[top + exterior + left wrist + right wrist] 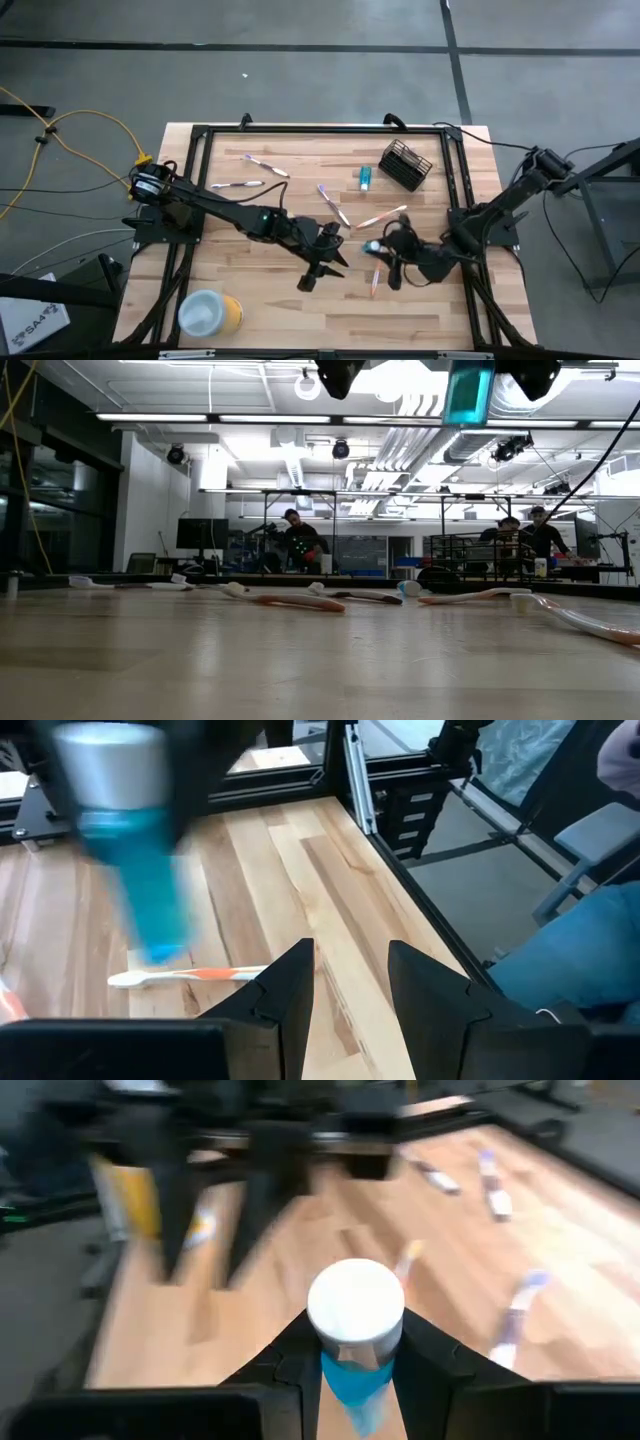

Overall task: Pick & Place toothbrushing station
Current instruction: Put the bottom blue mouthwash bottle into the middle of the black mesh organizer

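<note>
- Right gripper (352, 1342), lower centre of the right wrist view: fingers clamped on a blue tube (355, 1375) with a white cap, held off the table; in the low view the tube (468, 392) hangs at the top edge.
- Left gripper (350, 982), lower centre of the left wrist view: fingers parted, nothing between them. In the high view it sits at centre (318, 268), just left of the right gripper (385, 258).
- Toothbrush (375, 281), lower centre of the high view: lies on the wooden table (300, 315) below the held tube.
- Further toothbrushes, mid-frame in the high view: one right of centre (381, 218), one at centre (333, 204), two toward the upper left (237, 185) (265, 164).
- Second blue tube (366, 178), upper centre: lies flat beside the black mesh holder (405, 164), which stands upright at upper right.
- Yellow cylinder (210, 313) with a white top, lower left of the high view.
</note>
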{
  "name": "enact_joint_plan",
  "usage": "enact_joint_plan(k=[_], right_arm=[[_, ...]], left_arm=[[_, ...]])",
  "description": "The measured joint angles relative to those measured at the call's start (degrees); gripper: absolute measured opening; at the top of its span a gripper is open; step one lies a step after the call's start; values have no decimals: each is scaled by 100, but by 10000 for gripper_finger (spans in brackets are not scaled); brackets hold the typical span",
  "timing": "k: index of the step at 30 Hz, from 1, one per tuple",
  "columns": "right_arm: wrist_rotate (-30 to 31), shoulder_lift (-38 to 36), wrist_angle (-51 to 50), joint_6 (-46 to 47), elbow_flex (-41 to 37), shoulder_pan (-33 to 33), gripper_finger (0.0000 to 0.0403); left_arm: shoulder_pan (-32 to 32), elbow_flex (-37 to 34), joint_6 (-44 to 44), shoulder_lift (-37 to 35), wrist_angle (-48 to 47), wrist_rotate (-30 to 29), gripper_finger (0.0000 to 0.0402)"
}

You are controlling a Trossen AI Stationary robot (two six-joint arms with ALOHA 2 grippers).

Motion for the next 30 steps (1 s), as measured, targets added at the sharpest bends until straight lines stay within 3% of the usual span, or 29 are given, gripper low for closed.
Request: enact_joint_plan(k=[6,15,30], right_arm=[[214,-500,-826,126,0,-549,84],[402,-1114,-1698,40,0,-2012,84],[-389,-1379,-2074,-690,-2,-4576,84]], left_arm=[[-31,0,-4,0,47,22,127],[-64,0,-11,0,47,26,127],[-120,0,-11,0,47,26,127]])
